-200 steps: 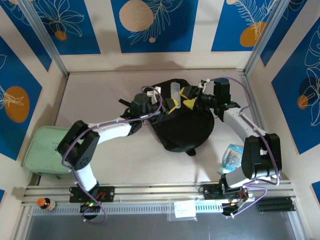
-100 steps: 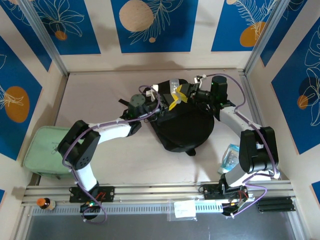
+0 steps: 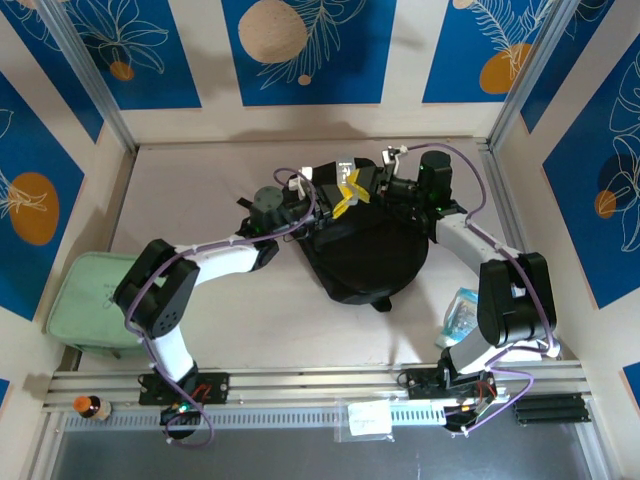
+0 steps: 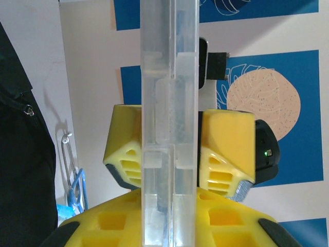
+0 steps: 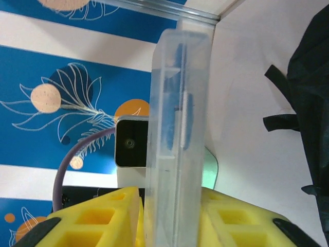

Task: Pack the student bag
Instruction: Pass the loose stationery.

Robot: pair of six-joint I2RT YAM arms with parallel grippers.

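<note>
Left gripper: clamped on clear case | right gripper: still closing around it | student bag: apparently underneath

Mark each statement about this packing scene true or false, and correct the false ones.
1. The left jaws are closed on the clear plastic case and the right jaws are still closing around it. True.
2. The student bag is mint green. False: it is black; the mint-green case is a separate thing.
3. The mint-green case lies to the right of the student bag. False: it lies far to its left.
4. The clear plastic case is held near the student bag's far end. True.
</note>
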